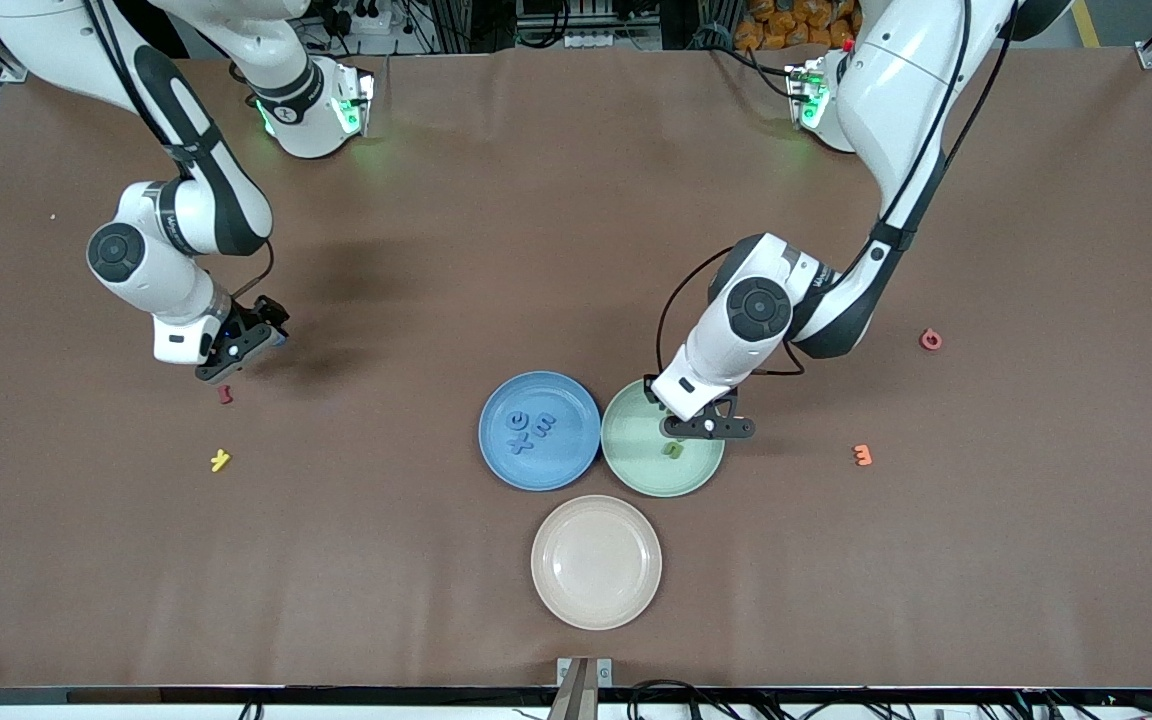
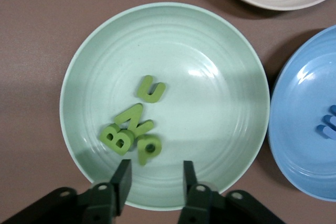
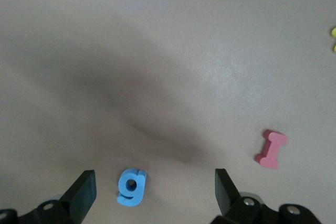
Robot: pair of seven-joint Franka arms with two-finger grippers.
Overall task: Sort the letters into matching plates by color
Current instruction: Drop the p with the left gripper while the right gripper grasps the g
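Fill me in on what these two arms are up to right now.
They're sorting foam letters by color. The left end effector hangs open over the green plate, where four green letters lie. The right end effector is open above a blue letter g on the table. The blue plate holds other blue letters.

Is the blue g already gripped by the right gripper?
No, the blue g lies on the table between the open fingers of the right gripper, touching neither.
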